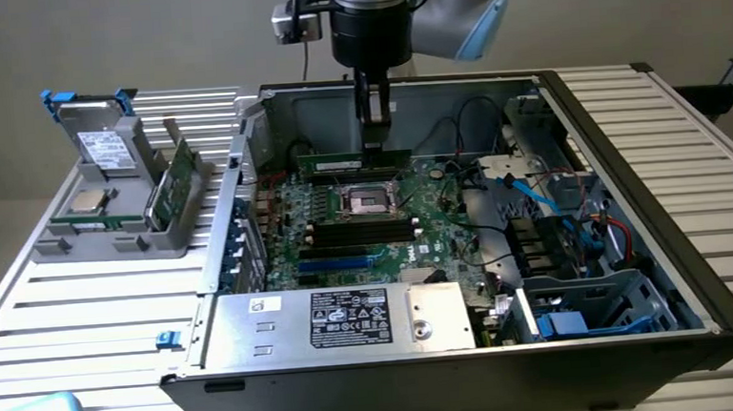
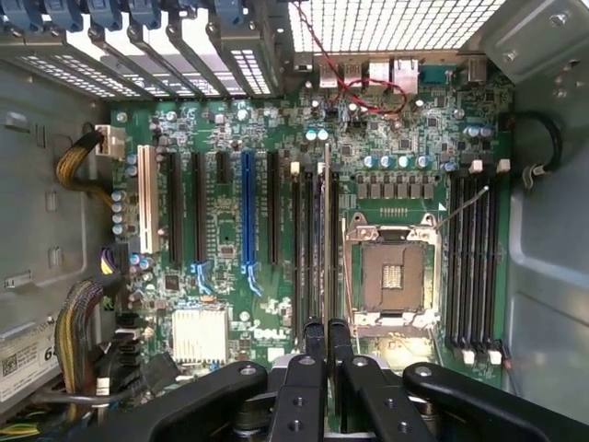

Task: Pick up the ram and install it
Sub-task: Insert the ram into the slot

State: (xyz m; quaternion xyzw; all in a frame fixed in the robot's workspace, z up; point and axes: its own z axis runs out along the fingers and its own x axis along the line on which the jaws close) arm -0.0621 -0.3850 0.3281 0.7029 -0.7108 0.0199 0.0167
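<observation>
Ram stands edge-on, clamped in the pincer, chips hidden.

Both views look down on the motherboard, wrist view closer

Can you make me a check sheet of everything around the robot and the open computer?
Surface: slatted metal table with an open computer case on it.
Job's things: ram held on edge over the motherboard slots beside the processor socket; cannot tell if it is seated.
Clutter: grey holder at the exterior view's left, holding a drive and a green board.
Grippers: gripper shut on the ram.
Cables: blue cable, plus red and black ones, inside the case.
Surroundings: plain wall.
</observation>
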